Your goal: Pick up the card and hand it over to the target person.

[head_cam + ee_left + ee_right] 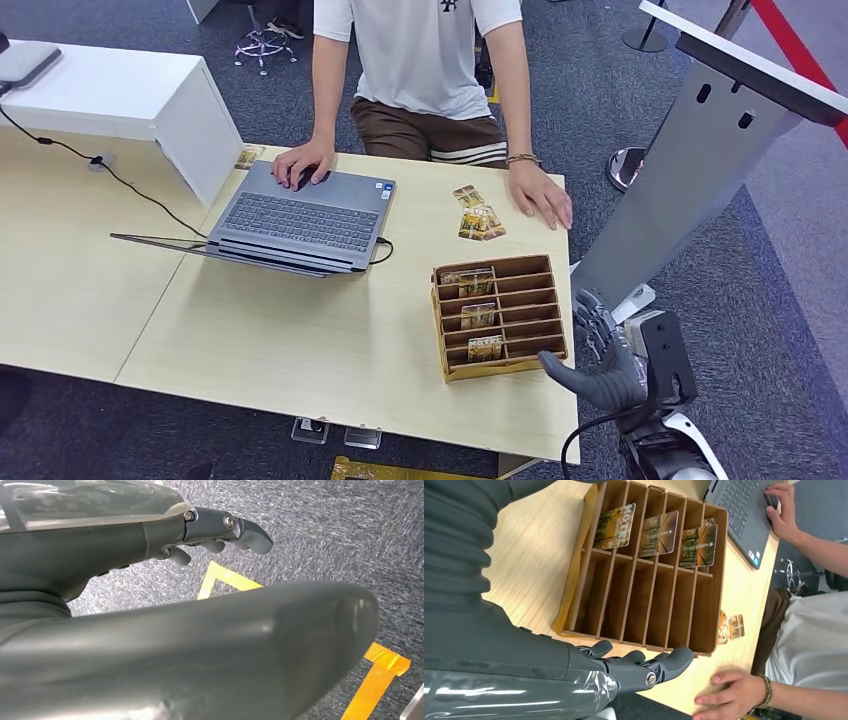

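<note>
The right hand [600, 362] hovers at the counter's [300, 340] right edge, just beside the card rack [500, 315]. Loose cards [478, 218] lie beyond it, the laptop [305, 220] farther left.

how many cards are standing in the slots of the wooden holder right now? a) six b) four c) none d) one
b: the wooden holder has four cards standing in its slots, seen in both the head view and the right wrist view; the few other cards lie loose on the table near the person's hand.
</note>
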{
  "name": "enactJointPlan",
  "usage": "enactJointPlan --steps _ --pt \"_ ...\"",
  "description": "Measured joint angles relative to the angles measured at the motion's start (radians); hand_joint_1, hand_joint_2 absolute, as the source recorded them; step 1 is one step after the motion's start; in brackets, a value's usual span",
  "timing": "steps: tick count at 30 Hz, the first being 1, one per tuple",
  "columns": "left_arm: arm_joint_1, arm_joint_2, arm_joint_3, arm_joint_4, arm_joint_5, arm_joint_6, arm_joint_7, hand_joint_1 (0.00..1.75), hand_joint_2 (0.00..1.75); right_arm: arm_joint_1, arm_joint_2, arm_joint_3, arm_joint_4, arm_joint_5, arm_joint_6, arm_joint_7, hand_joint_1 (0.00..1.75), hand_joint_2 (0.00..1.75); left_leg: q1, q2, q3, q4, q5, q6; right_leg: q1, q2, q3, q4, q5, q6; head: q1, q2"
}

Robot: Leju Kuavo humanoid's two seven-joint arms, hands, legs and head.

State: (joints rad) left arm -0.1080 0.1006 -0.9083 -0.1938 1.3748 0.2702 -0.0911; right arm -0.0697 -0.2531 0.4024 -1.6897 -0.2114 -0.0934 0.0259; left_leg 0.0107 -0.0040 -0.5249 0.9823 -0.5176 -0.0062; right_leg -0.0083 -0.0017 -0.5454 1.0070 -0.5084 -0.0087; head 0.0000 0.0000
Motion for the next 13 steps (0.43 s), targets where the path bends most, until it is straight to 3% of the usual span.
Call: enactJointPlan --steps 13 --pt "0.000 0.006 0.000 0.001 -0.001 -0.005 0.000 0.00 0.00 -0.007 -0.006 0.012 -0.008 -0.007 -0.006 0.022 0.02 1.75 0.000 0.000 0.000 0.001 -0.001 0.000 0.000 0.000 0.000 0.001 -0.001 0.000 0.000 0.000"
